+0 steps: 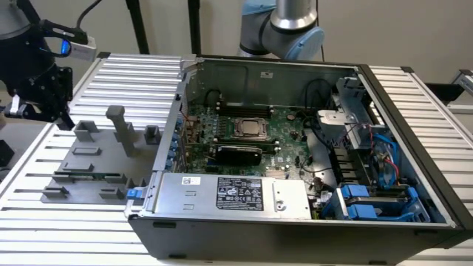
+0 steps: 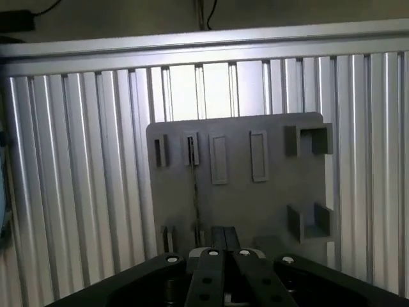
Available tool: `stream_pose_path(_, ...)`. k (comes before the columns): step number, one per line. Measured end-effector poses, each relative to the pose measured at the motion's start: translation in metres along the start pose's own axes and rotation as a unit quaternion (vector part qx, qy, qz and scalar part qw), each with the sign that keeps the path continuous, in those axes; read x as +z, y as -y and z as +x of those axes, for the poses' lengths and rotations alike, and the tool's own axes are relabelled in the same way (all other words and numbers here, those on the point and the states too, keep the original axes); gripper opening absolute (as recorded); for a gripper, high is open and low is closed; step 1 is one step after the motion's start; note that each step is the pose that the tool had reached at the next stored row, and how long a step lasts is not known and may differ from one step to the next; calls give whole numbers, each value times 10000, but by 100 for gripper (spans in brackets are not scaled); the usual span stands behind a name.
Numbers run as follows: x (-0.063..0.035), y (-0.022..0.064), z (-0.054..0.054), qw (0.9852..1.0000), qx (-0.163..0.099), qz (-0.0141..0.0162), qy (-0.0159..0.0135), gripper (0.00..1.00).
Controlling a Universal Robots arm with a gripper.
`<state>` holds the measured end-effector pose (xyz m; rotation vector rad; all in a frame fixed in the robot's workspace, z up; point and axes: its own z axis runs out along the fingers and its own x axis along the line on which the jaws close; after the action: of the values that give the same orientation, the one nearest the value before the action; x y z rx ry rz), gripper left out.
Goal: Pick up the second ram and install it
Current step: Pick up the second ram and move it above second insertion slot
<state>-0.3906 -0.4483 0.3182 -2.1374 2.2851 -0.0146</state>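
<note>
Claw [image 2: 228,257] above grey holder tray [image 2: 255,208]

I see the second ram [image 1: 87,177] as a long, thin green strip standing on its edge. Grey blocks hold both its ends, toward the near side of the grey holder plate [image 1: 99,160]. On my wrist camera the ram [image 2: 195,192] appears edge-on, a narrow dark line.

Dim, even light; glare on slats [image 2: 217,83]
</note>
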Motion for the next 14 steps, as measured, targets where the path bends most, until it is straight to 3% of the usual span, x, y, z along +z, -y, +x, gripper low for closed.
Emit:
stream_pose_path(7,90,6,13,9996,-267,0,-13,0)
stream_pose_path(8,102,7,19,9996,-286,0,-16,100)
stream_pose_path(14,192,22,52,9994,-355,1,-21,100)
